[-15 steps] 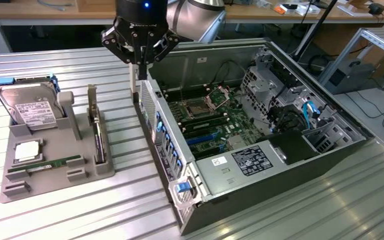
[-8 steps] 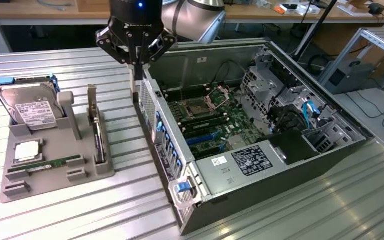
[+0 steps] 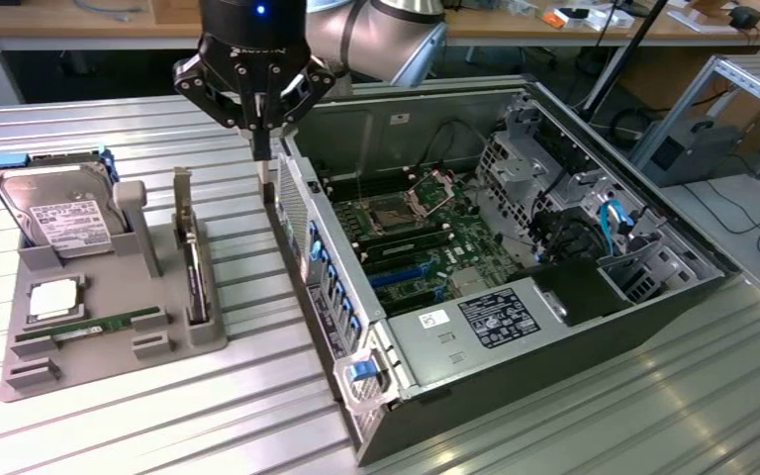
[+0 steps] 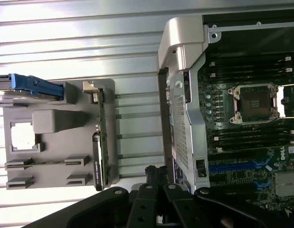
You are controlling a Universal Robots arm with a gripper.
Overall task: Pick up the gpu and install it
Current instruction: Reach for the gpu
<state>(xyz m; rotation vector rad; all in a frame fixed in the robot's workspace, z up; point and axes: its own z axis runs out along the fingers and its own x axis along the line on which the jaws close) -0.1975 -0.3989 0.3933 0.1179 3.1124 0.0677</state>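
Note:
The gpu stands on its long edge in a slot of the grey holder, with its silver bracket at the far end. From the wrist view the gpu appears as a thin green-edged card in that holder. My gripper hangs above the table in the gap between the holder and the open computer case. It is to the exterior view's right of the gpu and apart from it. The fingers are shut with nothing between them.
The holder also carries a hard drive, a CPU and a RAM stick. Inside the case lies the motherboard with blue slots. The case wall rises just beside my gripper. A ribbed metal table lies beneath.

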